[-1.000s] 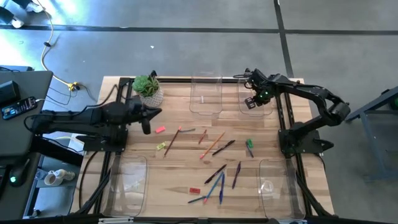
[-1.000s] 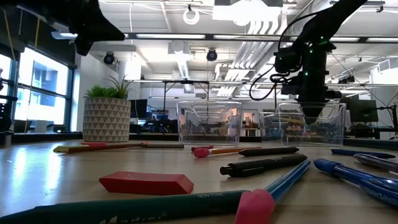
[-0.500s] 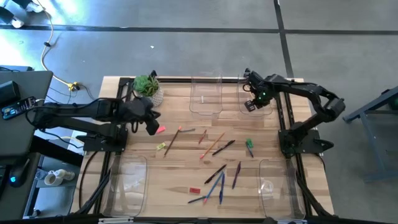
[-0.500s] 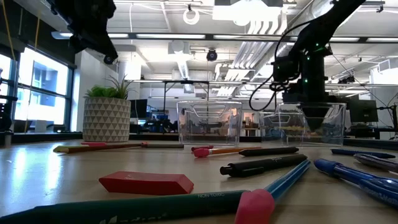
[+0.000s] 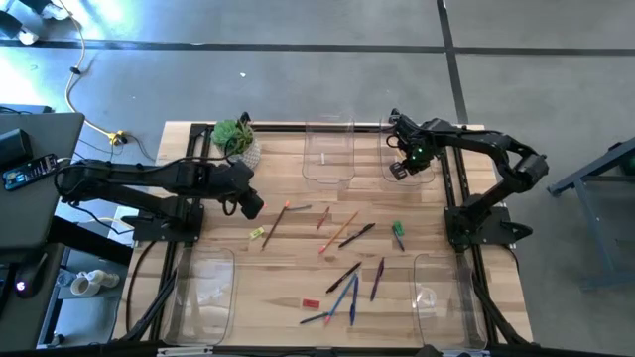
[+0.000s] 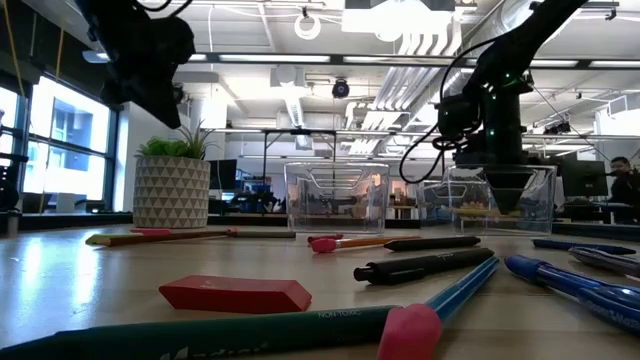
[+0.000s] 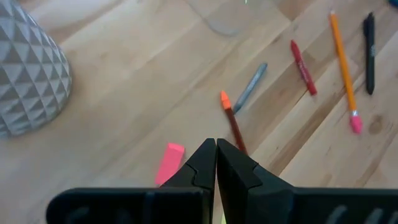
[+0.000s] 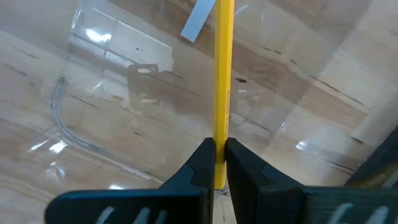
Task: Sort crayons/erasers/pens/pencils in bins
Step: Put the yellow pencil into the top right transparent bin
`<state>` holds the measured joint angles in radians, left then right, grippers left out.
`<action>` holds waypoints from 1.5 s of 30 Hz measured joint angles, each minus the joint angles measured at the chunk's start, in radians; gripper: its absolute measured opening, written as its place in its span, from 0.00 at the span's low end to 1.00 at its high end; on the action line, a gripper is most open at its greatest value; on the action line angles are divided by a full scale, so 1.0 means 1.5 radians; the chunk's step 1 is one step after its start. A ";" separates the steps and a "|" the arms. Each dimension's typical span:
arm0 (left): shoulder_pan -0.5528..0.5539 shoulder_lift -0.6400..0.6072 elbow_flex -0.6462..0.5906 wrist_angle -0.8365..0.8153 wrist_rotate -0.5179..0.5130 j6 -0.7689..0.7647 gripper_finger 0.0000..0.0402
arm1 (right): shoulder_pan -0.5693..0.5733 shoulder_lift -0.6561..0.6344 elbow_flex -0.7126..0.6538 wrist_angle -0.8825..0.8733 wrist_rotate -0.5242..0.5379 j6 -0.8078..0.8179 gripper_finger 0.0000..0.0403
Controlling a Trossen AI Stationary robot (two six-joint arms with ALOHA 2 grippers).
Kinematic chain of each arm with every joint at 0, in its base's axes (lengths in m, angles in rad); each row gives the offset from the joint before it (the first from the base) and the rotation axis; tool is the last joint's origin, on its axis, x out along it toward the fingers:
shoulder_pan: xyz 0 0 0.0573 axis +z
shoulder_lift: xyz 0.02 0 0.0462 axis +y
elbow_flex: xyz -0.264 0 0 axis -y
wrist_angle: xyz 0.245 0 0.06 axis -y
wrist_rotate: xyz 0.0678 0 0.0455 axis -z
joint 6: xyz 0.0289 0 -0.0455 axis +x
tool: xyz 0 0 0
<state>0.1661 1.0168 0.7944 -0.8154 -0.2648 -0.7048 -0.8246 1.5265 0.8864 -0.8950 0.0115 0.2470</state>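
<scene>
My left gripper (image 5: 252, 208) (image 7: 216, 144) is shut and empty. It slants down well above a pink eraser (image 7: 169, 163) that lies flat on the table beside an orange-tipped pencil (image 7: 233, 121). My right gripper (image 5: 401, 167) (image 8: 219, 144) points down into the far right bin (image 5: 415, 159) (image 6: 500, 190), shut on a yellow pencil (image 8: 222, 74). More pens, pencils, crayons and erasers lie scattered mid-table (image 5: 342, 248). My right gripper pinches the yellow pencil (image 8: 220, 134) between its two fingers near one end, coming from above with the fingers pointing down. The rest of the pencil reaches out over the clear bin's floor (image 8: 143, 93). Whether its far end touches the bin I cannot tell.
A potted plant (image 5: 238, 141) stands at the far left, close to my left arm. A second clear bin (image 5: 328, 154) sits at the far middle, and two more at the near left (image 5: 203, 288) and near right (image 5: 437, 293). A red eraser (image 6: 235, 294) lies near the front.
My left gripper has swung from level to slanting down and has come down lower, ending over the pink eraser. It has stayed shut.
</scene>
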 joint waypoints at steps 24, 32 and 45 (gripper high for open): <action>0.000 0.048 0.000 0.002 0.066 0.000 0.26 | 0.000 0.000 0.000 -0.008 0.002 -0.021 0.04; 0.000 0.048 0.000 0.002 0.066 0.000 0.27 | 0.000 0.000 0.000 -0.012 -0.002 -0.043 0.04; 0.000 0.048 0.000 0.002 0.074 0.000 0.27 | 0.000 0.000 0.001 -0.013 0.003 -0.065 0.19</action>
<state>0.1661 1.0885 0.7944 -0.8124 -0.1543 -0.7044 -0.8246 1.5265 0.8879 -0.9141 0.0152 0.1491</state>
